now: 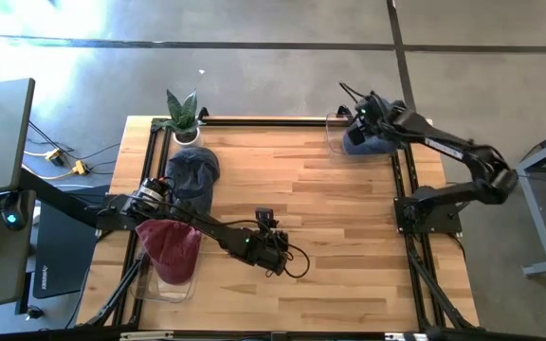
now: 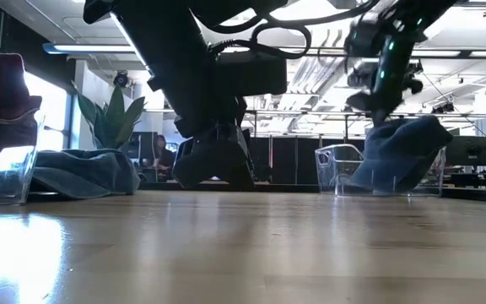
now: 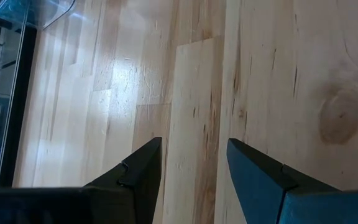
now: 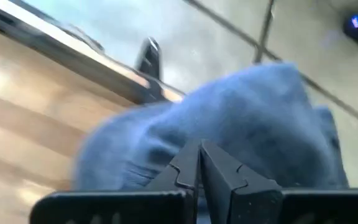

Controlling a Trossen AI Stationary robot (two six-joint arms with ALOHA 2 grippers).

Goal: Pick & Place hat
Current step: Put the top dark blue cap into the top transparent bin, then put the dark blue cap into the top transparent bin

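A blue hat (image 1: 368, 144) (image 2: 399, 152) (image 4: 247, 118) sits in a clear container (image 1: 335, 128) (image 2: 336, 165) at the table's far right corner. My right gripper (image 1: 356, 128) (image 2: 376, 105) (image 4: 199, 146) is shut and hangs just over the hat's top. A second grey-blue hat (image 1: 192, 172) (image 2: 83, 173) lies flat on the wood at far left. A maroon hat (image 1: 169, 248) (image 2: 2, 93) sits in another clear container (image 1: 164, 284) at near left. My left gripper (image 1: 275, 251) (image 2: 213, 165) (image 3: 194, 146) is open, low over bare wood near the table's middle. My right gripper comes at the blue hat from above with its fingers shut together and no cloth between them. Its tips stand at the hat's crown (image 4: 229, 106); I cannot tell whether they touch it.
A potted plant (image 1: 183, 114) (image 2: 112, 118) stands at the far left corner behind the grey-blue hat. Black frame rails (image 1: 254, 120) run along the table's edges. Bare wood lies open across the middle and the near right of the table.
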